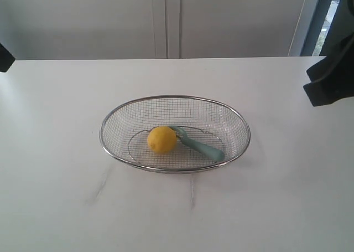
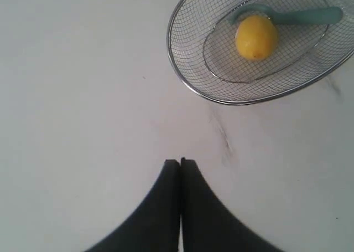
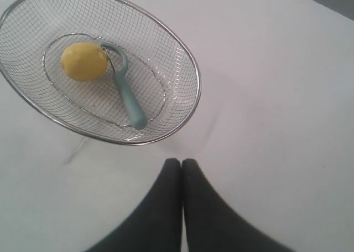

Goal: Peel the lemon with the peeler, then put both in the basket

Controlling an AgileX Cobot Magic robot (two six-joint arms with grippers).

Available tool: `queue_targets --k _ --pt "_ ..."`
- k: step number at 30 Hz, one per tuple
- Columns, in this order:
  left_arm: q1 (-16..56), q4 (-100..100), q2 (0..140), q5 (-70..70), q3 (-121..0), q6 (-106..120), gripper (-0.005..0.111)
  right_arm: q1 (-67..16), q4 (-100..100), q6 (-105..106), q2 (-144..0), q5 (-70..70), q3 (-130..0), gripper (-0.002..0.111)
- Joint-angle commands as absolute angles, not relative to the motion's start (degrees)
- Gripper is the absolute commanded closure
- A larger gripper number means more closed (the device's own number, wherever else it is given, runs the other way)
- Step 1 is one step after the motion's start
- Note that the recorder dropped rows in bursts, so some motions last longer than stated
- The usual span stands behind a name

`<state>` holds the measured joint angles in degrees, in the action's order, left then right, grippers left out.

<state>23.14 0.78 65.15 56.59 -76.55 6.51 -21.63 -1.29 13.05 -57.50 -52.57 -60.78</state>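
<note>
Left claw (image 2: 180, 162): fingers pressed together, nothing between them, hanging over bare tabletop (image 1: 66, 196). The basket (image 1: 174, 96) sits ahead of its tips and off to one side, well apart from the claw.

Right claw (image 3: 181, 162): fingers likewise closed flat against each other, holding nothing. The basket lies ahead of it and off to the side, its near rim closer to this claw than to the left one but not touching.

Lemon (image 1: 162, 139): in the basket, resting on the mesh floor. From the left claw it lies in front of the peeler (image 1: 202, 147); from the right claw it lies beyond the peeler's handle end.

Peeler: in the basket, lying flat, curved head against the lemon, teal handle running away from the fruit and toward the right claw's side.

Surface: white tabletop, smooth, with a few faint grey streaks just beside the basket's near rim. Basket stands upright on it, alone.

Room: pale wall panels behind the tabletop with a vertical seam; a blue-grey upright strip at the far corner on the right arm's side.
</note>
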Motion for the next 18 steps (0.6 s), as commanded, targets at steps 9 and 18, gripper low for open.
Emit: queue_targets --k 9,18 --pt "22.92 0.53 63.25 57.09 -75.98 6.03 0.106 -21.20 -1.40 12.82 -57.09 -52.17 -60.56 0.108" --pt "22.92 0.43 51.25 57.08 -75.98 6.03 0.106 -21.20 -1.40 12.82 -57.09 -52.17 -60.56 0.108"
